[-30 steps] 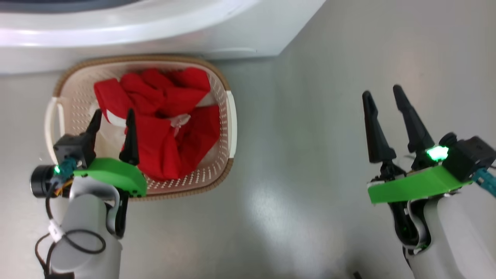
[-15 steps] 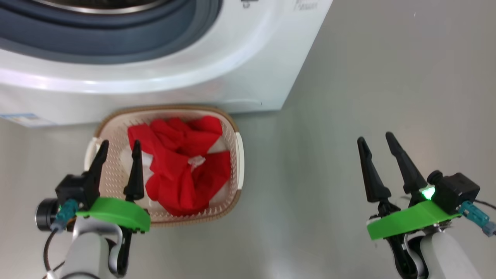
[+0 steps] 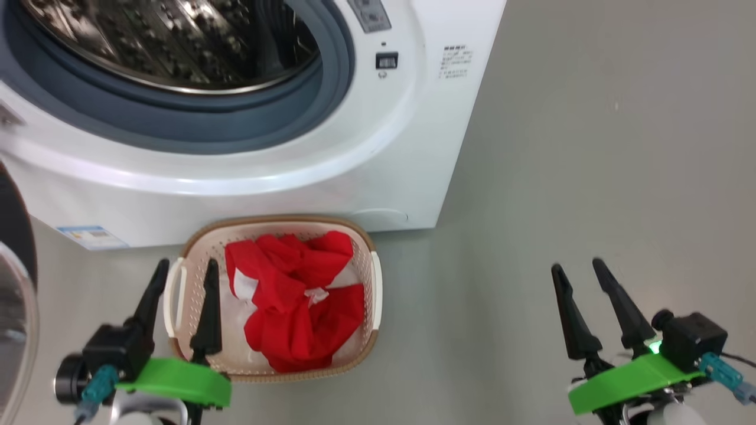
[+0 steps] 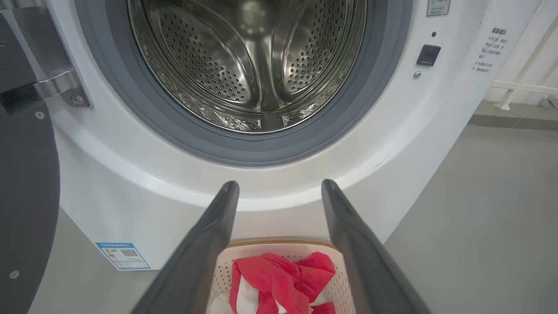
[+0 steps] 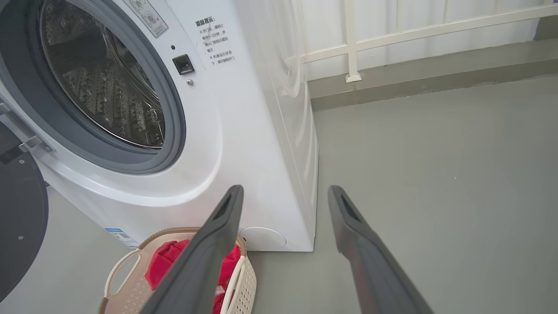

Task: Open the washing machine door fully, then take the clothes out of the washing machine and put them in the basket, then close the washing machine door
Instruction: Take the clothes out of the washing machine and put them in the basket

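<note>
Grey floor, lower centre: clothes in basket, drum looks empty; unloading judged done.
Left gripper and right gripper gape, holding nothing; next, swing washing machine door, far left, shut.

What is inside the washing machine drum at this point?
Bare perforated steel across the drum walls in view; the clothes lie in the basket. The drum's near floor is hidden behind the grey gasket.

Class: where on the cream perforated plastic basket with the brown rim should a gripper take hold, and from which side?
Probably the white loop handle on the right side of the basket, from above with the right gripper: the loop stands off the wall, leaving a gap for one finger, clear of the red fabric clothes.
</note>
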Controlling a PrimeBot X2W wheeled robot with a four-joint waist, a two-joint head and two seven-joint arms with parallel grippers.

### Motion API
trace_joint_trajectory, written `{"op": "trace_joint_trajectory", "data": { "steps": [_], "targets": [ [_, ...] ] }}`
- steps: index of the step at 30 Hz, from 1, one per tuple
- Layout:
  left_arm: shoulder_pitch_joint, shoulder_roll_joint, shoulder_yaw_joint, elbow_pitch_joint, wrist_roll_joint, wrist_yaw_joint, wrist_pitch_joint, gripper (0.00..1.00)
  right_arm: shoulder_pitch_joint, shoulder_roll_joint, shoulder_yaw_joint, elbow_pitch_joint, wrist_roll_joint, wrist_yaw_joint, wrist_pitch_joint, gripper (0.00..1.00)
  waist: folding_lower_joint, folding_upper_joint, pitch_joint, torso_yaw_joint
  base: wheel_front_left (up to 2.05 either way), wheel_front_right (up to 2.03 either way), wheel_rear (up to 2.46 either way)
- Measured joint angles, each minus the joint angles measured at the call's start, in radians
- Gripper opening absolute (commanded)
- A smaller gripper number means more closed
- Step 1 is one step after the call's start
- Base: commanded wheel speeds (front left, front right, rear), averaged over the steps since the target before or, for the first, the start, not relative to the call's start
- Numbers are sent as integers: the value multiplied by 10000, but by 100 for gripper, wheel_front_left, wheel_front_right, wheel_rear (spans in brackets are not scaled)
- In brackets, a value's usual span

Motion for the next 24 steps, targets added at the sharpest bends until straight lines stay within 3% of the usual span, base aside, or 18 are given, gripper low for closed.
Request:
{"op": "trace_joint_trajectory", "data": {
  "steps": [13, 24],
  "targets": [
    [1728, 65, -77, -1338, -104, 280, 0, 100, 660, 19, -309, -4, -2, 0, 2, 100, 0, 0, -663, -8, 0, 0, 0],
    [1888, 84, -259, -1605, -174, 399, 0, 100, 660, 56, -355, -40, -6, 0, 2, 100, 0, 0, -628, 29, 0, 0, 0]
  ]
}}
